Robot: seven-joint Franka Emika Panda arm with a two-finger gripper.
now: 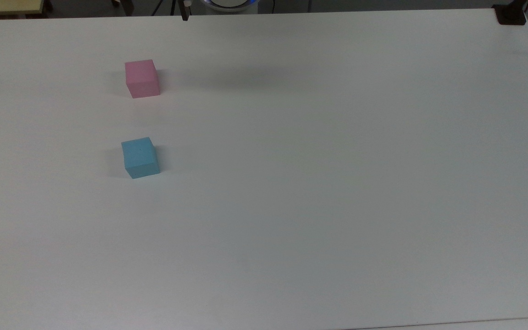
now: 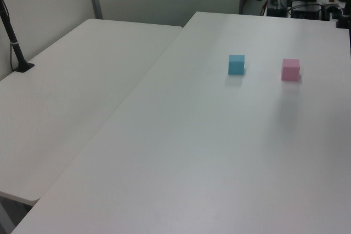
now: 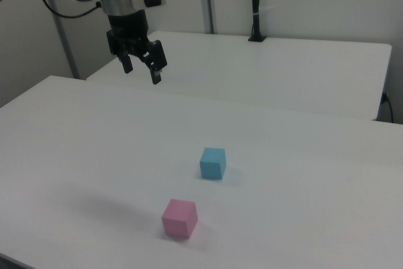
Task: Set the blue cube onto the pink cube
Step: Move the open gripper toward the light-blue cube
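Sitting flat on the white bench (image 1: 319,183), the blue cube (image 1: 140,157) and the pink cube (image 1: 142,78) are both resting well apart from each other, nothing stacked yet. In the top view the pink one is lying above the blue one, toward the far edge; in the right view pink is sitting nearer the camera. The gripper (image 3: 141,69) is hanging high in the air in the right view's upper left, fingers spread and pinching nothing, well away from both cubes. A second bench (image 2: 71,97) is standing alongside with a black post (image 2: 13,39) on it.
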